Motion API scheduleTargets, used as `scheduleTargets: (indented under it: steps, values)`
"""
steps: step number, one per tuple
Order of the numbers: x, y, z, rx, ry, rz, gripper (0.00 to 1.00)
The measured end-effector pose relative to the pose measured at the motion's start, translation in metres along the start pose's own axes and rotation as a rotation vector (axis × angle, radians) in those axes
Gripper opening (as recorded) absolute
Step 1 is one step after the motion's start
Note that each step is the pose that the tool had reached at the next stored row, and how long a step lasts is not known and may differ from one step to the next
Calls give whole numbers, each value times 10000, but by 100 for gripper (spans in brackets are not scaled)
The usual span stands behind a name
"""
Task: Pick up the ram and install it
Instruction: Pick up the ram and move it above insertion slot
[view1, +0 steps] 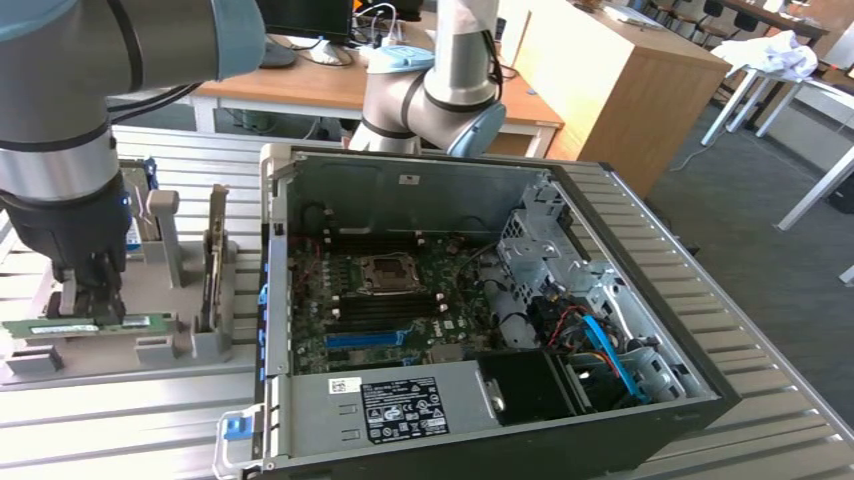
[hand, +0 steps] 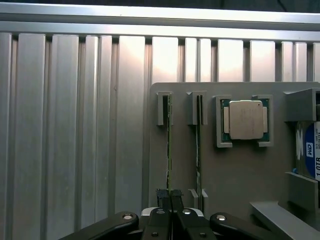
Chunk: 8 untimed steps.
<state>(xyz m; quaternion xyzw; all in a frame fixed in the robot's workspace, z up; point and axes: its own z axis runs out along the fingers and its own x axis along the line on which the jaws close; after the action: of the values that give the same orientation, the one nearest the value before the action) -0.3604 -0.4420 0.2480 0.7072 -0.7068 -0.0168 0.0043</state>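
Here, the robot arm's black claw pinches the long, thin green ram at the exterior view's left.
The ram hangs on edge just above the grey plastic holder on the ribbed metal worktop, claw fingers closed against both its faces. To the exterior view's right sits the open black computer case, its green motherboard exposed.

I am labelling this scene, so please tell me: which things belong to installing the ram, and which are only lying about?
Belong to the job: the ram, the end effector shut on it, the open computer case with its motherboard.
Only lying about: the second memory stick, the processor chip, the hard drive, all in the grey holder.
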Motion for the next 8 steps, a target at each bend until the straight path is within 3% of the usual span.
scheduleTargets:
  steps: [8]
  values:
    - [-2,-6,-124,0,-1,0,12]
